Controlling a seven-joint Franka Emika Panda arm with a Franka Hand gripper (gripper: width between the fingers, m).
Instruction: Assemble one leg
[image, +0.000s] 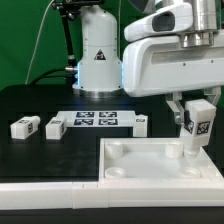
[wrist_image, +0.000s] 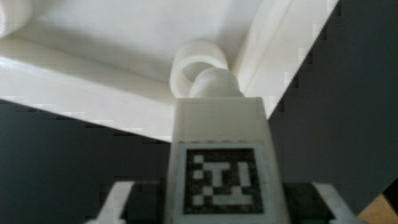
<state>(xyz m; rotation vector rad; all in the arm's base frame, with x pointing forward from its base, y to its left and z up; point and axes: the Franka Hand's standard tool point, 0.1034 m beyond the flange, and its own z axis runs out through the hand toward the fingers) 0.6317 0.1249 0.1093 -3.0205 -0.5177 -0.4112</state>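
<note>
My gripper (image: 196, 112) is shut on a leg (image: 198, 124), a small white block with a black-and-white tag, held upright. Its lower end hovers above a corner socket (image: 191, 153) of the large white tray-like piece (image: 150, 165). In the wrist view the leg (wrist_image: 221, 150) fills the middle between my fingers (wrist_image: 128, 203) and its far end points toward the round socket (wrist_image: 205, 68) in the tray's corner. Three other legs lie on the black table: one (image: 25, 126) at the exterior view's left, one (image: 56, 126) beside it, one (image: 140, 124) by the marker board.
The marker board (image: 96, 121) lies flat on the table behind the tray. The white robot base (image: 98, 50) stands at the back. A raised white ledge (image: 50, 190) runs along the front of the exterior view.
</note>
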